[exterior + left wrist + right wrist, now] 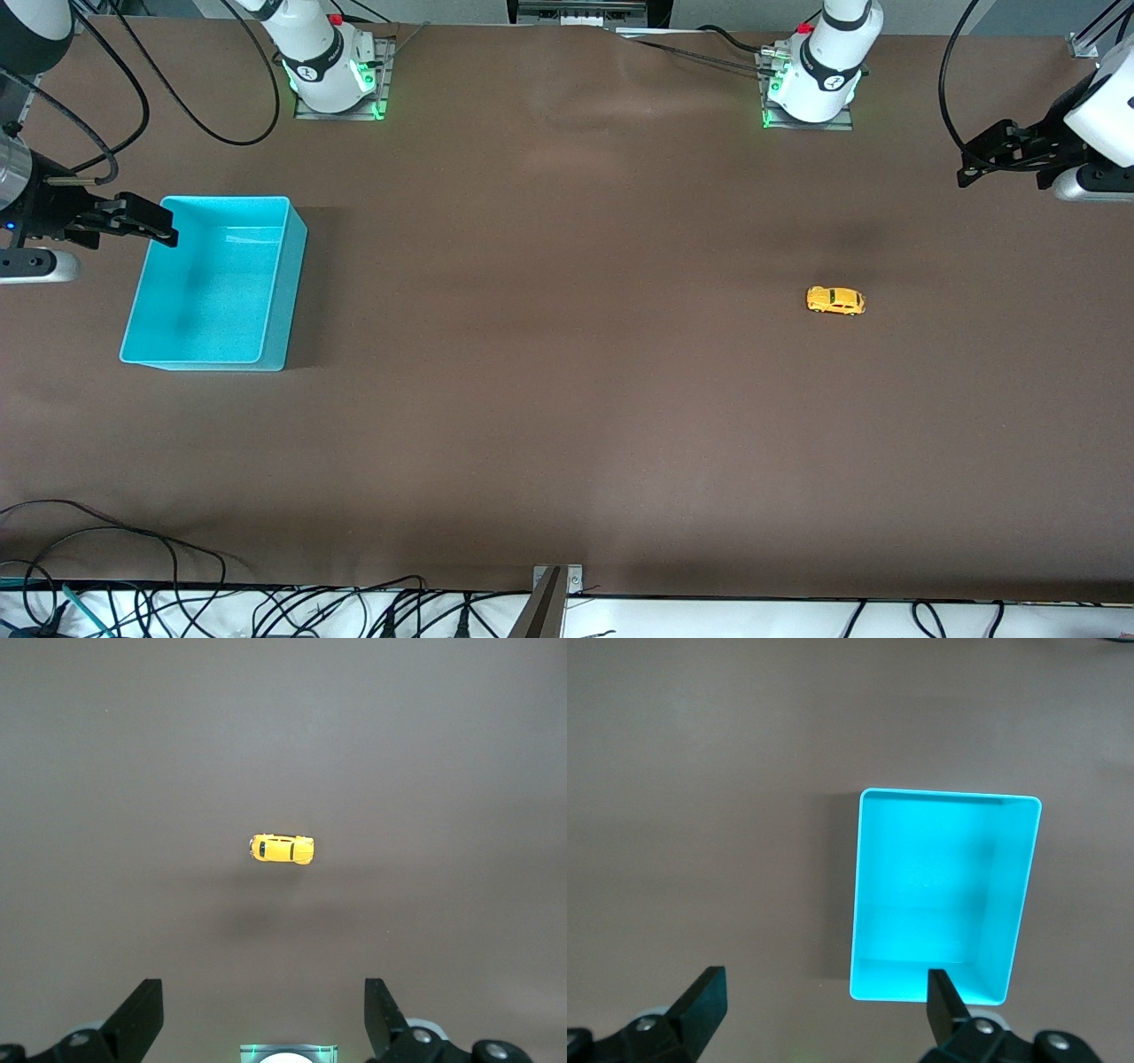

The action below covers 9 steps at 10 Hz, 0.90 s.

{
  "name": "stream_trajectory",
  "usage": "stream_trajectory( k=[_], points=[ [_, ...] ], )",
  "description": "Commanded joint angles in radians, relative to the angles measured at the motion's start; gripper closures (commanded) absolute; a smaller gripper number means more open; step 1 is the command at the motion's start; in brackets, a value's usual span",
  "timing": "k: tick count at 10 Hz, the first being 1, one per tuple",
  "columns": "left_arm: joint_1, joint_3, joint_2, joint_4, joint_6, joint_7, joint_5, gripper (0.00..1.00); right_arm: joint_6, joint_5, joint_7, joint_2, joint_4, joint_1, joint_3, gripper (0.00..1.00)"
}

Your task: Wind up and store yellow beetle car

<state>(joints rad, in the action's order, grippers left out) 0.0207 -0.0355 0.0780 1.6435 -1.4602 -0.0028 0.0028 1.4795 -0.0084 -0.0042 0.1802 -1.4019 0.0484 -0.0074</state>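
A wide, matt brown surface (549, 372) is seen to fill nearly the whole front view, with a white strip and a tangle of black cables (266, 611) along the edge nearest the front camera. Two white arm bases are bolted to grey plates at the farthest edge, each lit green at the foot and marked with a small round dark emblem whose writing cannot be read.

An open rectangular turquoise plastic bin (288, 292) is set toward the right arm's end of the surface, and nothing is seen inside it. The right pincer (146, 221) is held in the air over the bin's edge, its black fingers (700, 1005) spread wide apart and gripping nothing.

The left pincer (992, 159) is held above the bare surface at the left arm's end, its fingers (142, 1019) likewise spread and unloaded.

The tiny yellow-orange beetle-shaped toy car (835, 300) is resting on its wheels on the surface, well apart from the bin, nearer the front camera than the left arm's base.
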Motion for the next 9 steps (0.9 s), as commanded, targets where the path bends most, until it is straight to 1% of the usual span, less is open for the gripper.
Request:
stream_trajectory(
  k=[1, 9],
  points=[
    [0.008, -0.007, 0.008, 0.006, 0.006, -0.011, -0.001, 0.0, -0.008, 0.015, -0.004, 0.004, 0.021, 0.002, 0.001, 0.0],
    [0.008, -0.007, 0.008, 0.006, 0.006, -0.011, -0.001, 0.0, -0.015, 0.013, 0.001, -0.002, 0.024, 0.002, 0.003, 0.0]
  ],
)
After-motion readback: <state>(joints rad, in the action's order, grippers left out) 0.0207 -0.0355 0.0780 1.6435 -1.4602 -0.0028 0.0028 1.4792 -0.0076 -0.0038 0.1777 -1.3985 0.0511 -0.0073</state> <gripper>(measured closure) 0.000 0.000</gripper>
